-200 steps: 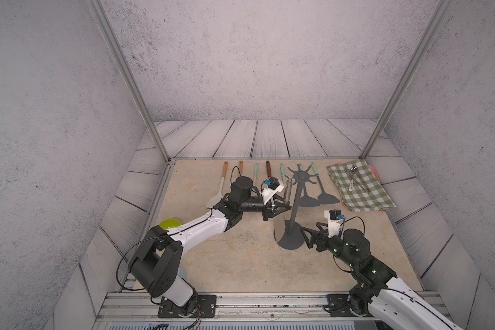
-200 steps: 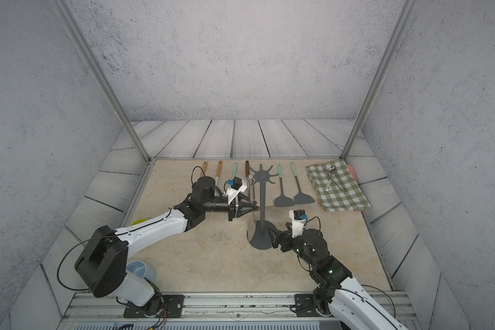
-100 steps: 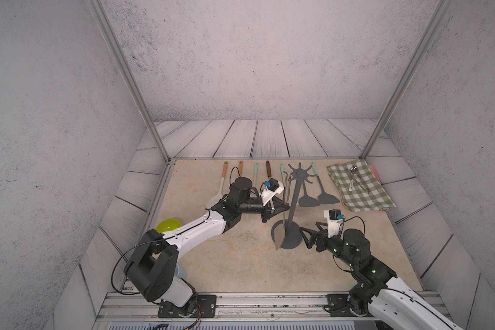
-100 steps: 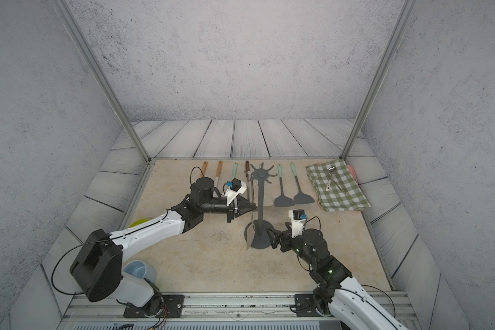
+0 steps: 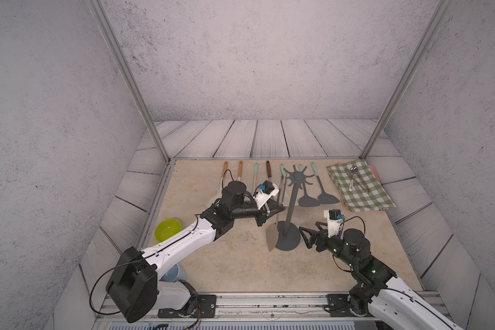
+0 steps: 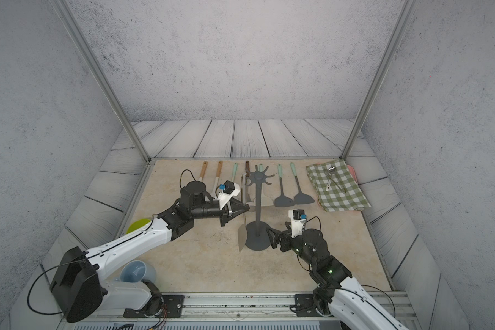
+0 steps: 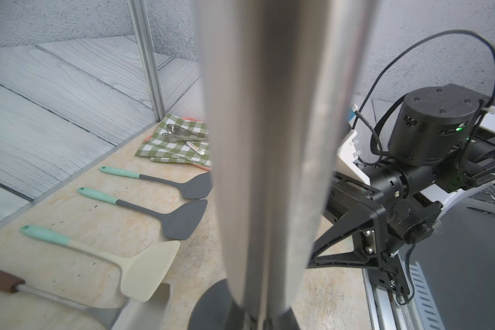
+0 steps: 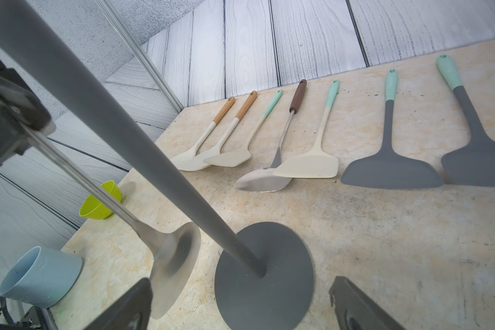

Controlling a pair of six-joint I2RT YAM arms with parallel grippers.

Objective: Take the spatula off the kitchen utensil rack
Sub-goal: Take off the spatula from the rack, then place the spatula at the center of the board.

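since a second back the left gripper (image 5: pixel 280 210) has pinched shut on the thin metal shaft of the spatula (image 5: pixel 271 238). its blade, which i couldn't pick out then, now hangs in plain sight just left of the stand's base. the left arm's shoulder block has swung a little too, so more of the green bowl (image 5: pixel 167 228) shows.

going left to right: that bowl sits at the left edge of the table (image 5: pixel 240 265), and a pale blue cup (image 6: pixel 137 271) is down by the left arm's mount. the left arm reaches diagonally from the front rail to the middle. its forearm is low, its wrist level, and its gripper points sideways with the tips right beside the pole, roughly halfway up.

the spatula hangs almost straight down, its top end by the prongs. i can't tell if it is still hooked there. the kitchen utensil rack (image 5: pixel 290 208) stands on its round base mid-table.

the right arm comes in bent and low from the front right corner. the right gripper (image 5: pixel 304 238) faces the base with its jaws spread wide, holding nothing, just short of the rim.

loose utensils (image 5: pixel 309 201) lie in a row along the back, and a checked cloth (image 5: pixel 360 185) lies at the far right.
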